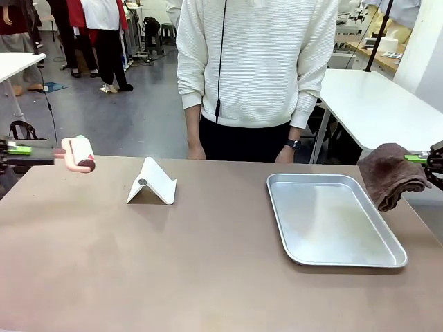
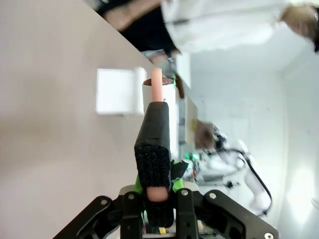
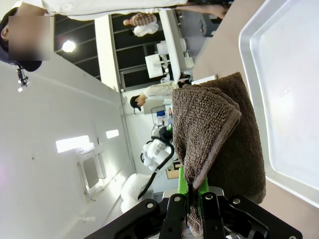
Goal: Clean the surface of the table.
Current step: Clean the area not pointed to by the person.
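Observation:
The table [image 1: 173, 263] has a matte taupe top. At its far left edge my left gripper [image 1: 57, 151] is shut on the pink handle of a lint roller [image 1: 82, 153], whose white roll hangs well above the tabletop. In the left wrist view the roller [image 2: 156, 84] sticks out past the black fingers [image 2: 154, 129] of that gripper [image 2: 158, 112]. At the right edge my right gripper [image 1: 422, 158] is shut on a folded brown towel [image 1: 391, 173], which hangs beside the tray. The right wrist view shows the towel [image 3: 219, 134] pinched in the gripper [image 3: 194, 199].
A metal tray [image 1: 277, 207] lies on the right half of the table, its rim [image 3: 244, 45] close to the towel. A white folded stand [image 1: 154, 183] sits left of centre. A person [image 1: 256, 69] stands at the far edge with both hands at the table.

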`<state>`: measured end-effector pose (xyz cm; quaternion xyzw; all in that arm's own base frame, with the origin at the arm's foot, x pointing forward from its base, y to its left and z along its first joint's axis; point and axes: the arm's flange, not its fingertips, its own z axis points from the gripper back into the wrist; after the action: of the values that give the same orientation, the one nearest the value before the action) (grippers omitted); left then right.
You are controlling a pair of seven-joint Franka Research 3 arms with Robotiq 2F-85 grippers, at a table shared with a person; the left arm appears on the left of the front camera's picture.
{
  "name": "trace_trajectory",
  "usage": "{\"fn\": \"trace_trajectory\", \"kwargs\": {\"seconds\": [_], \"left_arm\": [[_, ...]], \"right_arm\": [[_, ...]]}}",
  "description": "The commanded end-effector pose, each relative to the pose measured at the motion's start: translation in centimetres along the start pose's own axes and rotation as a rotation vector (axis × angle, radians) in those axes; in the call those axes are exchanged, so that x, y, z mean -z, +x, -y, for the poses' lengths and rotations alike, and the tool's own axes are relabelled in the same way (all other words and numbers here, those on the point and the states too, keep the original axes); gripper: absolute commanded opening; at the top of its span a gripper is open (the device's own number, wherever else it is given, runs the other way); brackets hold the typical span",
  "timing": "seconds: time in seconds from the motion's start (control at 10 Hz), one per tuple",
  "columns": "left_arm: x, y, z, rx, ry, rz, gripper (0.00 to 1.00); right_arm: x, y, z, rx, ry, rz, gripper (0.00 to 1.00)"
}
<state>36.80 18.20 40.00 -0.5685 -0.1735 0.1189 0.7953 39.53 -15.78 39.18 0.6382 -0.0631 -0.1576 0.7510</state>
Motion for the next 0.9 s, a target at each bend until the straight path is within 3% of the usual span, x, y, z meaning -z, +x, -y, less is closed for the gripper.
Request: {"fn": "trace_trajectory", "kwargs": {"seconds": [0.0, 0.2, 0.4, 0.6, 0.7, 0.8], "left_arm": [[-5.0, -4.2, 1.2, 0.029, -0.095, -0.222, 0.22], [-8.6, -7.9, 1.7, 0.06, -0.159, -0.396, 0.22], [-11.6, -9.4, 1.1, 0.047, -0.175, -0.49, 0.22], [-12.0, -8.4, -1.2, -0.007, -0.111, -0.358, 0.22], [-11.3, -10.6, 1.6, 0.02, -0.155, -0.455, 0.22], [-11.3, -10.6, 1.6, 0.02, -0.155, -0.455, 0.22]], "right_arm": [[-0.1, 0.0, -0.4, -0.008, 0.006, -0.005, 0.08], [-0.1, 0.0, -0.4, -0.008, 0.006, -0.005, 0.08], [-0.1, 0.0, -0.4, -0.008, 0.006, -0.005, 0.08], [-0.1, 0.0, -0.4, -0.008, 0.006, -0.005, 0.08], [-0.1, 0.0, -0.4, -0.008, 0.006, -0.005, 0.08], [-0.1, 0.0, -0.4, -0.008, 0.006, -0.005, 0.08]]}}
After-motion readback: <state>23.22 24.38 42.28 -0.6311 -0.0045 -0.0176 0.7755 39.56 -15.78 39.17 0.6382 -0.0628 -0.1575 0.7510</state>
